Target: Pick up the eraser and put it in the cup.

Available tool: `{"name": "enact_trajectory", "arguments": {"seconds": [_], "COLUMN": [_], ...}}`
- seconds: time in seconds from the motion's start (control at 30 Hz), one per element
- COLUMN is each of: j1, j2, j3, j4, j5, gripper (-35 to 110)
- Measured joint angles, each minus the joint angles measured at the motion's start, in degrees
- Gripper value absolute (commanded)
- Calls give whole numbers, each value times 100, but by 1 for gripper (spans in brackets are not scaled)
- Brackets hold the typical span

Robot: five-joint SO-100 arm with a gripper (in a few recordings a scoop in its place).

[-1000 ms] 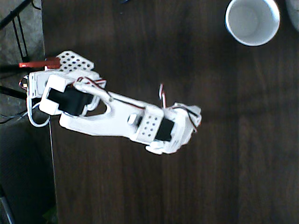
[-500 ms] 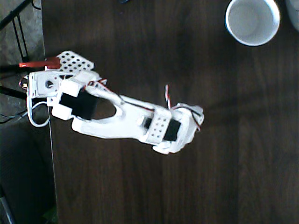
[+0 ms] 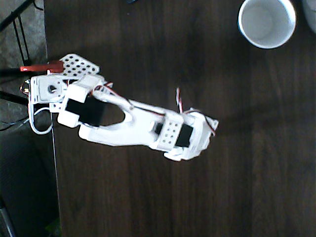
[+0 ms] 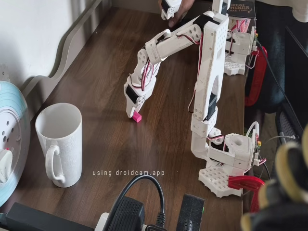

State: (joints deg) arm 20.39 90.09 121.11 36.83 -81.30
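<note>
The tiny pink-red eraser (image 4: 137, 117) lies on the dark wooden table. My white gripper (image 4: 132, 112) points straight down, its tips at the table right beside the eraser and touching or nearly touching it. How far apart the jaws stand is unclear. In the overhead view the wrist covers the gripper (image 3: 196, 139) and hides the eraser. The white cup (image 3: 266, 22) stands at the far top right there, well away from the gripper. In the fixed view it is a handled mug (image 4: 60, 144) at the lower left.
A pale blue and white disc (image 4: 9, 139) leans at the left edge behind the cup. A black adapter with cable (image 4: 130, 211) lies at the table's front. The arm's base (image 3: 49, 91) is clamped at the table's left edge. A white rounded sliver (image 3: 311, 15) sits beside the cup.
The arm has stretched a little further right and down in the overhead view, carrying the wrist with it. The cup has stayed put.
</note>
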Motion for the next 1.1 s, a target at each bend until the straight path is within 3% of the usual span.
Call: {"name": "enact_trajectory", "arguments": {"seconds": [0.27, 0.67, 1.1], "j1": [-167, -1591, -2716], "j2": [694, 2997, 2399], "j3": [18, -193, -2777], "j4": [79, 1775, 2733], "j5": [369, 1081, 1582], "gripper": [0, 0, 0]}}
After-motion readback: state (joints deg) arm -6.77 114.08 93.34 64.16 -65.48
